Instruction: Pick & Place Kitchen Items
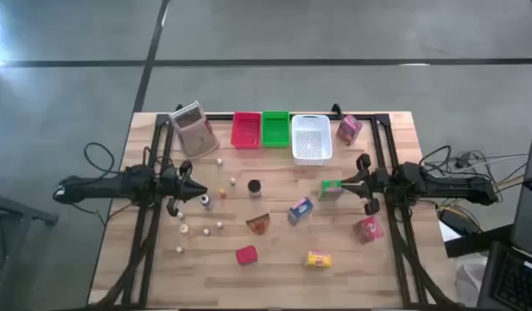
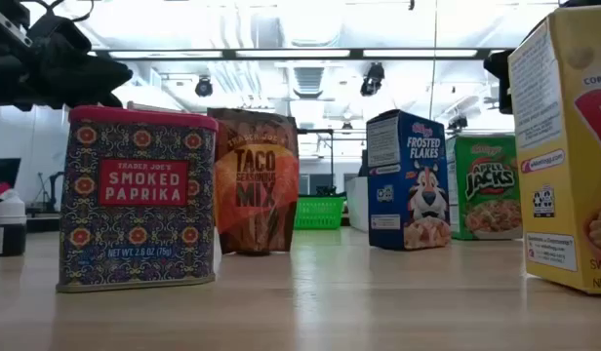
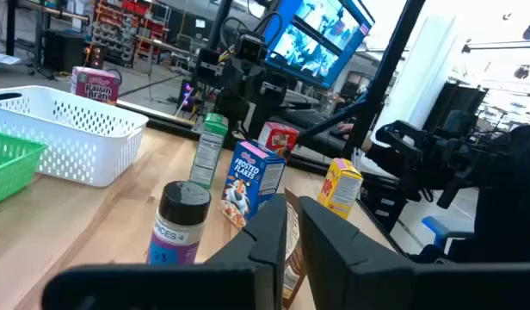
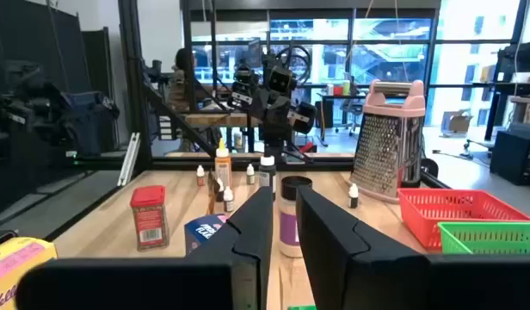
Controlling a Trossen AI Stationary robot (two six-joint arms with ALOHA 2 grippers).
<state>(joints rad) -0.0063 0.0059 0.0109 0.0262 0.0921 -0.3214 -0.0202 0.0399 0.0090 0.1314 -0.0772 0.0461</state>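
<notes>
Two hands hover over the worktop (image 1: 275,268), one at each side, neither holding anything. The left hand (image 1: 199,192) sits at the left edge, its fingers (image 3: 329,245) drawn narrow with only a slim gap between them. The right hand (image 1: 345,183) sits at the right edge, its fingers (image 4: 334,232) likewise nearly together, tips just beside the green box (image 1: 331,190).

Along the far edge stand a grater (image 1: 193,128), a red tray (image 1: 245,130), a green tray (image 1: 275,128) and a white basket (image 1: 311,138), side by side; a pink box (image 1: 350,130) lies just beyond the basket.

Kitchen items are scattered over the middle. The dark jar (image 1: 255,187) stands near the centre, with the brown wedge packet (image 1: 259,224) nearer the front of it. The blue box (image 1: 300,210) lies between the wedge and the green box. A red tin (image 1: 246,254) and a yellow box (image 1: 318,258) lie toward the front edge, well apart. A pink-red box (image 1: 368,228) lies below the right hand. Several tiny pale bottles (image 1: 203,202) are dotted around the left hand.

From worktop height, the tin reads smoked paprika (image 2: 137,200), the packet taco mix (image 2: 256,180), the blue box frosted flakes (image 2: 408,180).
</notes>
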